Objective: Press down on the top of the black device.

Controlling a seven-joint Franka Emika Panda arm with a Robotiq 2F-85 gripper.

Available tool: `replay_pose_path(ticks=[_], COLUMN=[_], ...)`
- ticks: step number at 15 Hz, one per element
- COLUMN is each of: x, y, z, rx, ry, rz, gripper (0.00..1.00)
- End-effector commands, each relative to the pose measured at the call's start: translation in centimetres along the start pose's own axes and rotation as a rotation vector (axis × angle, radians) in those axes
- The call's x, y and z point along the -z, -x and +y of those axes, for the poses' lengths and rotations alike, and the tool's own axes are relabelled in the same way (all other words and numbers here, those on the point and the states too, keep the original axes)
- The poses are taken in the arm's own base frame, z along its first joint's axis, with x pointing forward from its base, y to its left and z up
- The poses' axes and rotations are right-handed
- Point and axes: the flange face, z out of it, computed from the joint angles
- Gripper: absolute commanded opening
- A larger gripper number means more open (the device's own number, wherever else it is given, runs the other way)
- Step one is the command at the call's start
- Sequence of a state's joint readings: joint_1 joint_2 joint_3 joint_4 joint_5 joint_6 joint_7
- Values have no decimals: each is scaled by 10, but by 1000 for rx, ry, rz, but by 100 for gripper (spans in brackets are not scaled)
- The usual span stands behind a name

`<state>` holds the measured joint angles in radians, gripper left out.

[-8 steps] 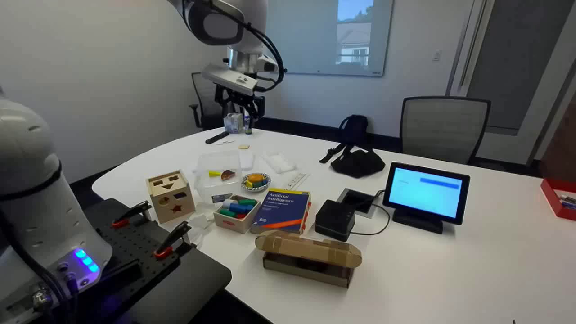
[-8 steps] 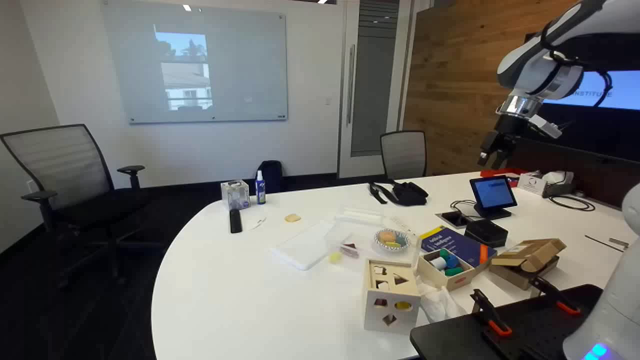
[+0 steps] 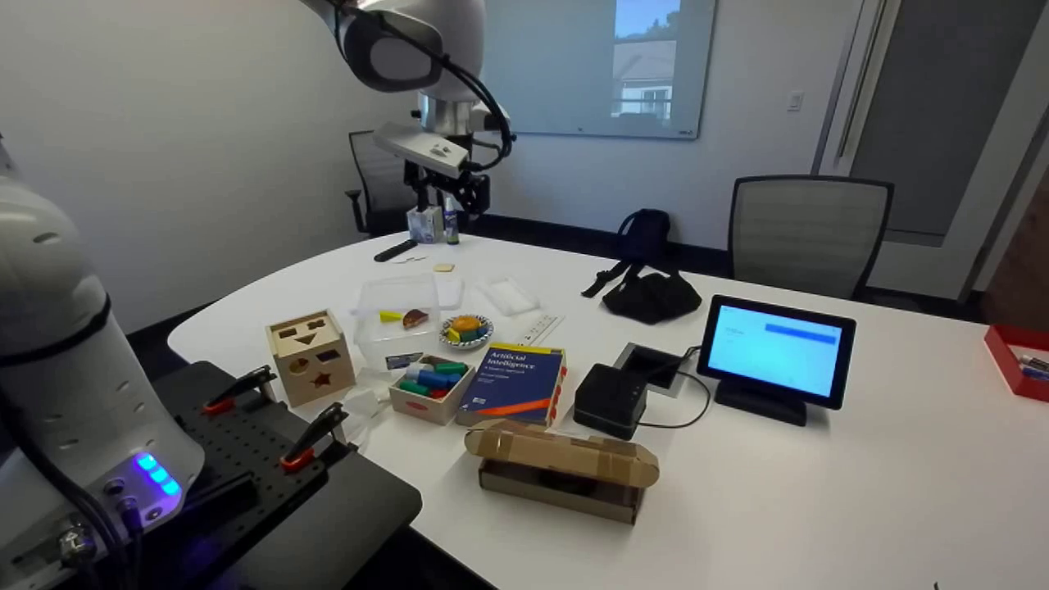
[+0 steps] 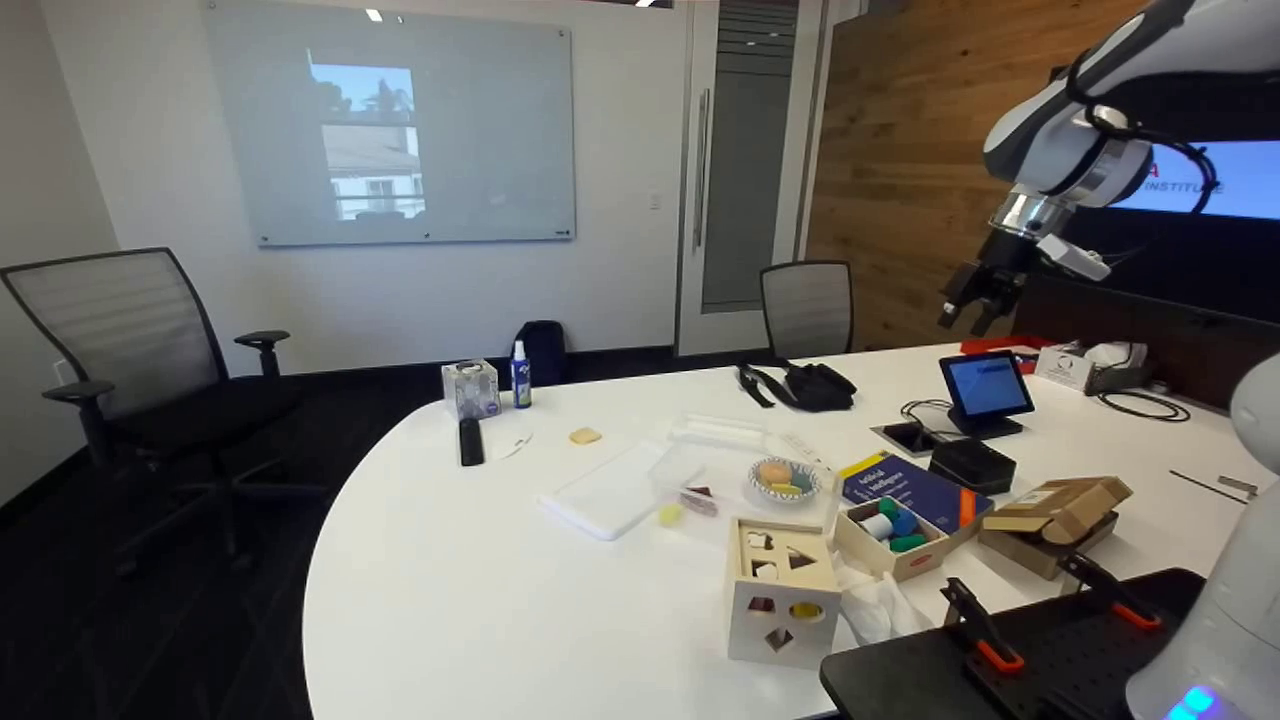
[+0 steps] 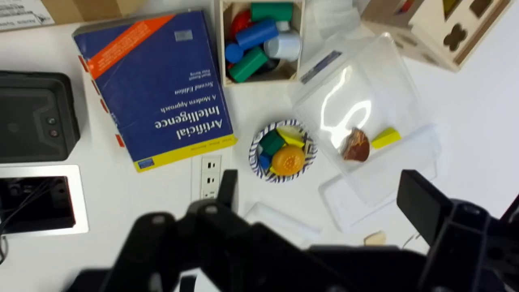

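Two blunt black fingers [image 5: 423,202] stand wide apart in the wrist view; since the earlier frame, their dark gripper [image 4: 965,320] has shifted slightly left in an exterior view. The squat black box-shaped device [image 3: 608,401] sits unmoved on the white table [image 3: 819,492], between the thick blue book [image 3: 518,378] on its left and the lit black-framed tablet [image 3: 774,348] on its right. The wrist view's left edge crops the device, its top edge the brown cardboard box [image 5: 65,9], and the gripper's lower parts blur.

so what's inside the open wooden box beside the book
The wooden box holds heaped green, blue, red and white pieces; whatever lies fully beneath them is covered.
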<state>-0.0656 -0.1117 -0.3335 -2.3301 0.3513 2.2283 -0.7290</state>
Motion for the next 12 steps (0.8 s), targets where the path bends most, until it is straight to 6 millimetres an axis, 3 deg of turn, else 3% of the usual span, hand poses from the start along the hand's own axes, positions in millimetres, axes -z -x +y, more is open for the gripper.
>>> replay_pose_path(ticks=[1,5,9,10,11,12], x=[-28,-74,-117,-126,-134,-143], y=[-31,-80,-121,-128,-134,-139], z=[5,34,95,112,131,149], rx=[-153,-331,-486,-523,-557,-593], ry=[33,88,201,235,273,308], rz=[141,304,421,440,453,465], gripper=[100,100,100,75,74,66])
